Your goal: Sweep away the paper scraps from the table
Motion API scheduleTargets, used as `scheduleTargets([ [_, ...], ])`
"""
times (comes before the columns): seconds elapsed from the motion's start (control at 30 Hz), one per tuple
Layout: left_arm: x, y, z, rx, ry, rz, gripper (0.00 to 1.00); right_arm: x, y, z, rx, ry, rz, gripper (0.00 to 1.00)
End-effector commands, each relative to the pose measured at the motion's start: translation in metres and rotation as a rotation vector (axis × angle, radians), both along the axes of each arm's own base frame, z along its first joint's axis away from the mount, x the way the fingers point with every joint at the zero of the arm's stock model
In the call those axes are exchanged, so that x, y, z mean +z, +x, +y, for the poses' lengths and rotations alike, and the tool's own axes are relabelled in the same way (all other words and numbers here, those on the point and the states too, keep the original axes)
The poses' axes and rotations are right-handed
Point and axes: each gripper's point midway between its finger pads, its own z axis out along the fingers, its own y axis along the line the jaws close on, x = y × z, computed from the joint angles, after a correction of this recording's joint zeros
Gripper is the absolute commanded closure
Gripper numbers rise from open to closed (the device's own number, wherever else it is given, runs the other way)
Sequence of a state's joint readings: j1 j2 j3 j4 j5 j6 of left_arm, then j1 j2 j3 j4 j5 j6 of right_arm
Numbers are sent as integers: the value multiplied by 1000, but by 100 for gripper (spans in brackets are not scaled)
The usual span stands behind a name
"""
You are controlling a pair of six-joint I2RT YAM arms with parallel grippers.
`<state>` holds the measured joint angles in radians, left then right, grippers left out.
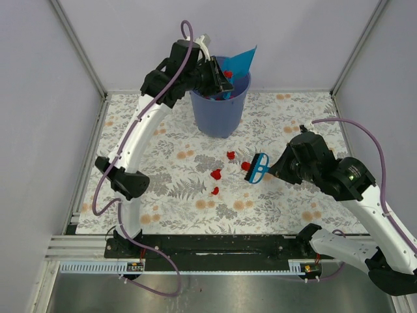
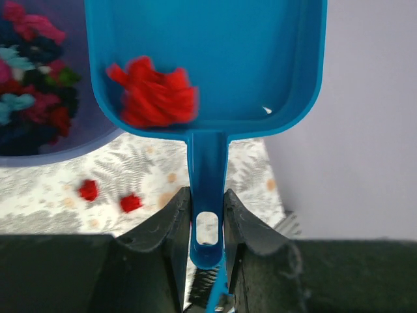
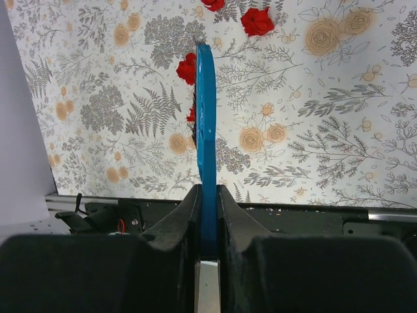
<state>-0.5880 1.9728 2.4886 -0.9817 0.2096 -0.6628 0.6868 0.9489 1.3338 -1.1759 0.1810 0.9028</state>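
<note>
Floral table (image 1: 163, 195) holds a blue bin (image 1: 218, 120) just beyond the left gripper (image 2: 207, 218), whose jaws clamp the handle of the dustpan (image 2: 208, 52); tip it steeper so its red wad (image 2: 153, 91) slides out. Right gripper (image 3: 208, 199) pinches the brush (image 3: 206, 117) tight, paper scraps (image 3: 257, 21) lying ahead of its jaws.

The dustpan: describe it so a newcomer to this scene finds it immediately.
At the far middle of the flower-print table stands a blue bin. Tilted over its rim is the dustpan, its handle clamped in the left gripper. It is the brighter turquoise flat scoop with red paper scraps in it, unlike the small brush in the right gripper.
</note>
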Motion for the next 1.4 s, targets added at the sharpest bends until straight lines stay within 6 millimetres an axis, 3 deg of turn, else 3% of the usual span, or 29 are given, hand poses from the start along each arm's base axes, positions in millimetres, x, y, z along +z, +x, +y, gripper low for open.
scheduleTargets([
  [0.0, 52, 10, -26, -82, -340, 39, 100, 7, 4, 4, 0, 33, -31, 100],
  [0.17, 108, 20, -31, -132, -642, 68, 100, 7, 6, 6, 7, 33, -35, 100],
  [0.33, 161, 16, -13, -158, -940, 62, 100, 7, 7, 8, 8, 35, -35, 100],
  [0.67, 192, 14, 16, -151, -1279, 143, 100, 8, 3, 7, 16, 41, -28, 100],
  [0.93, 175, 1, 20, -139, -1283, 225, 100, 10, -1, 6, 32, 41, -23, 100],
  [1.13, 158, -28, 20, -104, -1058, 171, 100, 12, -4, 2, 30, 34, -27, 100],
  [1.37, 132, -66, 34, -88, -936, 139, 100, 9, -2, 4, 55, 2, -15, 100],
])
